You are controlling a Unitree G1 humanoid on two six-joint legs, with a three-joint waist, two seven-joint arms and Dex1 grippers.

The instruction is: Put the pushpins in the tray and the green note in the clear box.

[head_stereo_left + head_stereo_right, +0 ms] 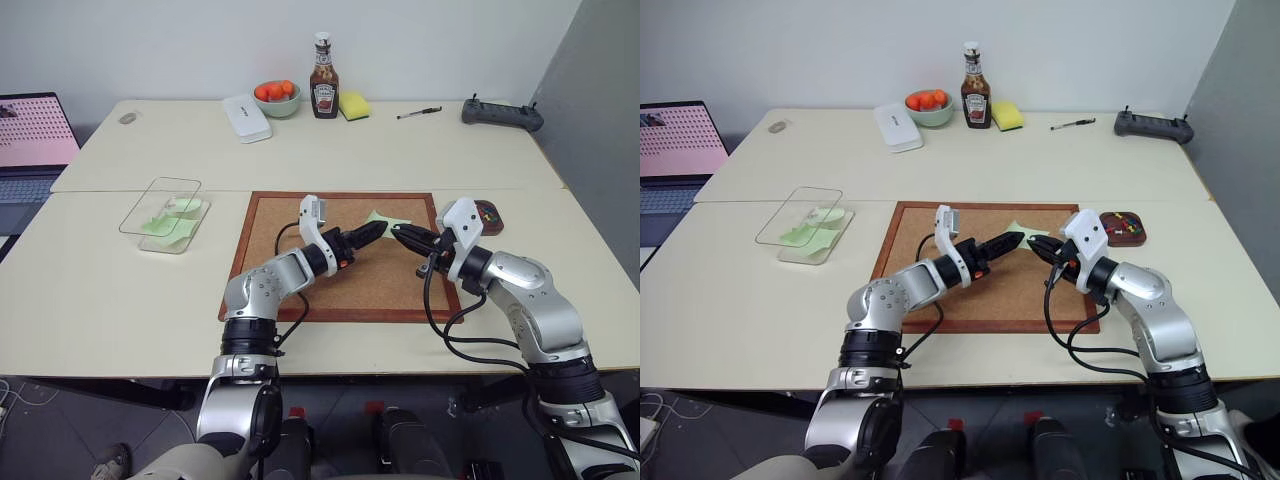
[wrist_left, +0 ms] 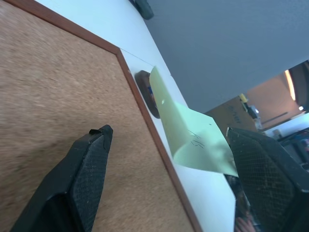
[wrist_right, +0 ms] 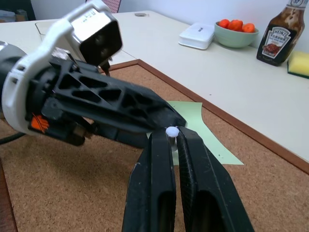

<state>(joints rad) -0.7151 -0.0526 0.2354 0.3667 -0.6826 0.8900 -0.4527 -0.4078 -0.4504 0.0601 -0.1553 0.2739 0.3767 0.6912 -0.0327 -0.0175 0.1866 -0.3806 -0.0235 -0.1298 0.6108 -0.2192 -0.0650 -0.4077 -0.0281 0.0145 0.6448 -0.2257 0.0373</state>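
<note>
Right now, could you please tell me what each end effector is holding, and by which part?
The right end effector pinches a white-headed pushpin by its head, at its fingertips. The left end effector is open and holds nothing.

Pale green note [image 1: 385,220], thin and wholly lifted off the cork, just beyond both sets of fingertips. Brown tray [image 1: 488,216] with pushpins [image 1: 1126,225] right of them; clear box [image 1: 165,214] far left.

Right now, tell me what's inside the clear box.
The clear box holds pale green notes on its floor. Anything beneath those slips is covered; no pushpins visible inside.
</note>
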